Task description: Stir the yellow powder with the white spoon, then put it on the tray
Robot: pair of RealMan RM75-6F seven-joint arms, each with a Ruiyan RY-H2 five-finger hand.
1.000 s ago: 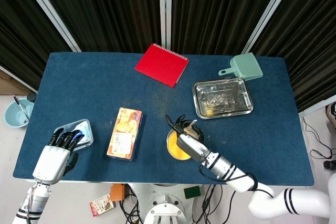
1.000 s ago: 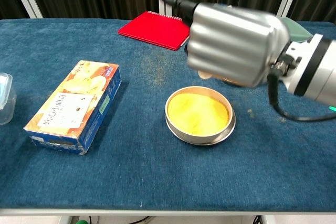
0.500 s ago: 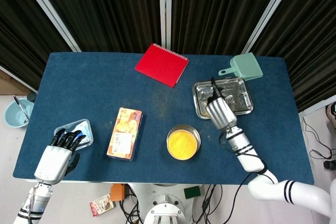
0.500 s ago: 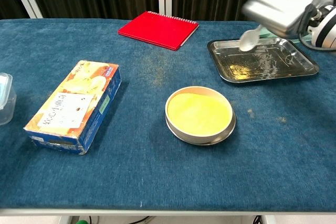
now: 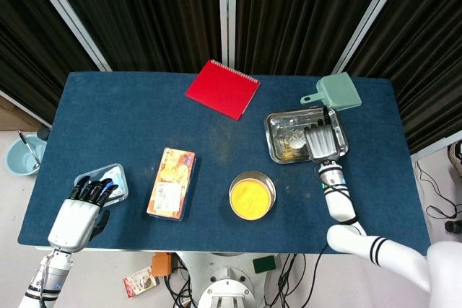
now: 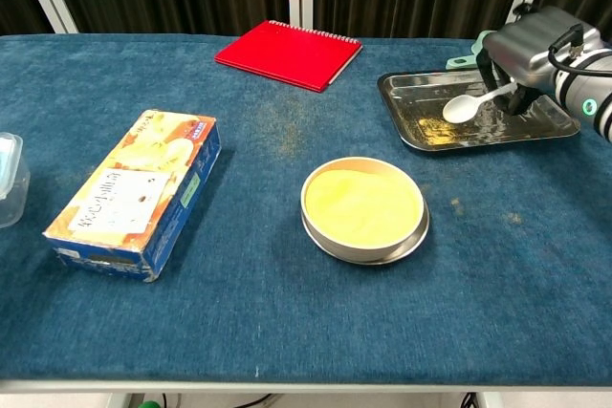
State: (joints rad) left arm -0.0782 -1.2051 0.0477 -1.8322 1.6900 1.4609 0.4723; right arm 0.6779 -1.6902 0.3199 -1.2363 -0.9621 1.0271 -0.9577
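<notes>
Right hand moved from above the bowl to over the tray, fingers pinching the spoon, its bowl low in the tray just left of the hand — stirring looks done, release remains. Left hand idle, fingers loosely curled, empty. Count: one spoon, one bowl, one tray.

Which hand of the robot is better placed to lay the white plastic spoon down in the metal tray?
The right hand. It already holds the white plastic spoon over the shiny metal tray. The left hand rests at the table's far left, near a clear plastic container.
</notes>
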